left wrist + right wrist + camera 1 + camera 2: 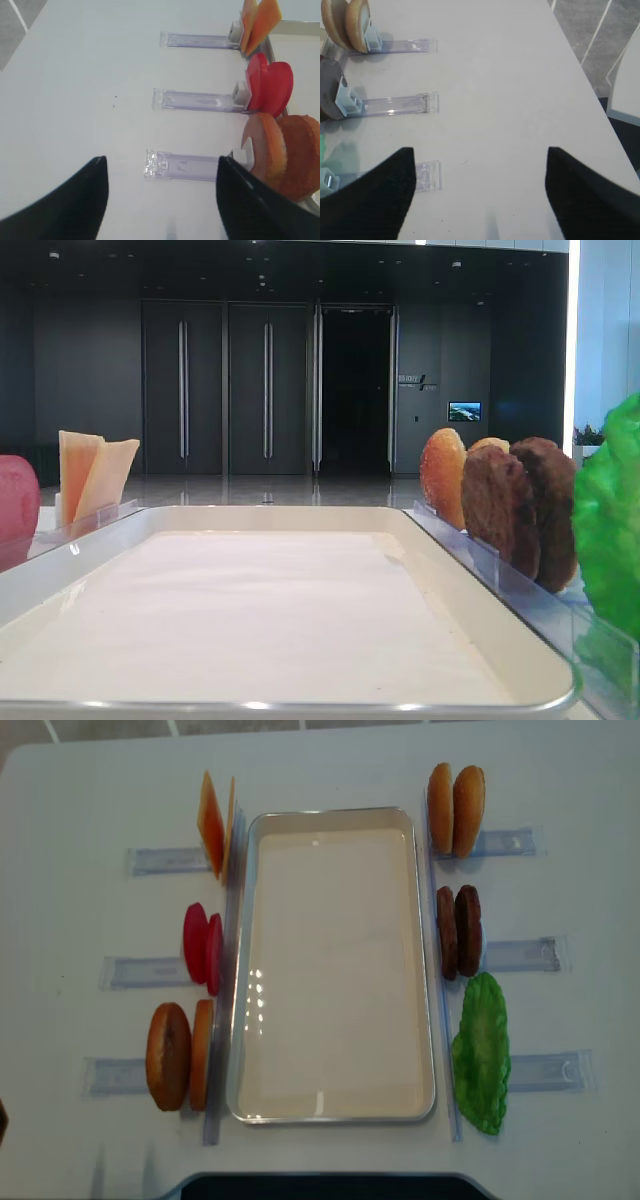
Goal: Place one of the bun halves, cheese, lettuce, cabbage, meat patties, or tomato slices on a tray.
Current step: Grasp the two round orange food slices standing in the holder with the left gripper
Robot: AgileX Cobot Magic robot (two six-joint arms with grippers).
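the tray (425,970) lies in the middle of the white table (330,760), short side toward me, and nothing is on its paper liner yet. on the left side stand three racks: cheese (213,824) at the far end, tomato slices (203,947) in the middle, and two bun halves (180,1055) nearest. on the right side stand more bun halves (455,796), then the meat patties (458,931), then the lettuce (482,1052) nearest.

the left gripper (162,200) hovers above the table with its two dark fingers spread wide and nothing between them; the clear rack (185,166) of the near bun halves is just ahead of it. the right gripper (480,195) is also wide apart and empty, above bare table beside the lettuce rack.

i think the step is only the approach, nothing is picked yet. for the left arm the near bun seems the natural choice. to do it well, i would turn the fingers so they close across the thin faces of the outer disc only, not both together. the discs stand on edge and touch each other, so a push from the side may tip the second one. lift it straight up out of the rack first, then carry it over the rim.
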